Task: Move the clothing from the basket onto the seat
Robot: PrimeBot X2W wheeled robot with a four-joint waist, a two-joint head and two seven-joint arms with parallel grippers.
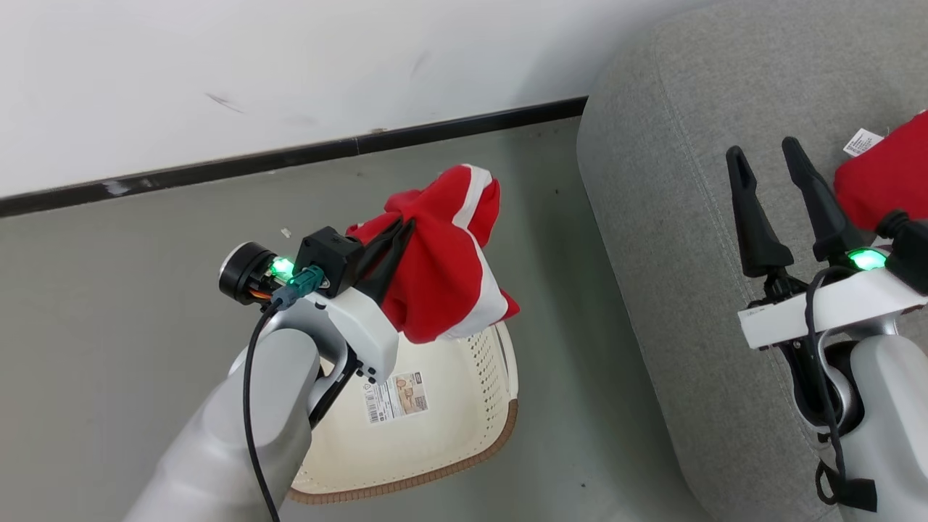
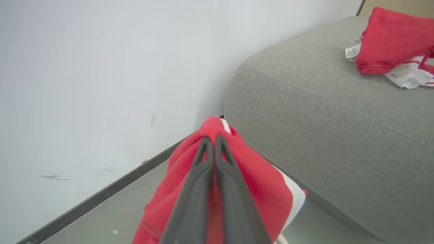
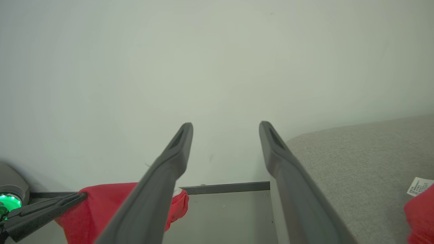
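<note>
My left gripper point(image 1: 404, 225) is shut on a bright red piece of clothing point(image 1: 446, 268) with white stripes, which hangs lifted above the cream basket point(image 1: 442, 428) on the floor. In the left wrist view the closed gripper point(image 2: 213, 139) pinches the red fabric point(image 2: 257, 183) just left of the grey seat point(image 2: 332, 112). Another red garment point(image 1: 884, 174) with a white tag lies on the seat point(image 1: 689, 181). My right gripper point(image 1: 766, 152) hovers open over the seat with nothing between its fingers; it shows wide apart point(image 3: 225, 127) in the right wrist view.
A white wall point(image 1: 290, 65) with a dark baseboard point(image 1: 326, 152) runs behind the grey floor point(image 1: 109, 326). The basket's bottom bears a printed label point(image 1: 395, 396). The seat's rounded edge point(image 1: 616, 239) stands close to the right of the basket.
</note>
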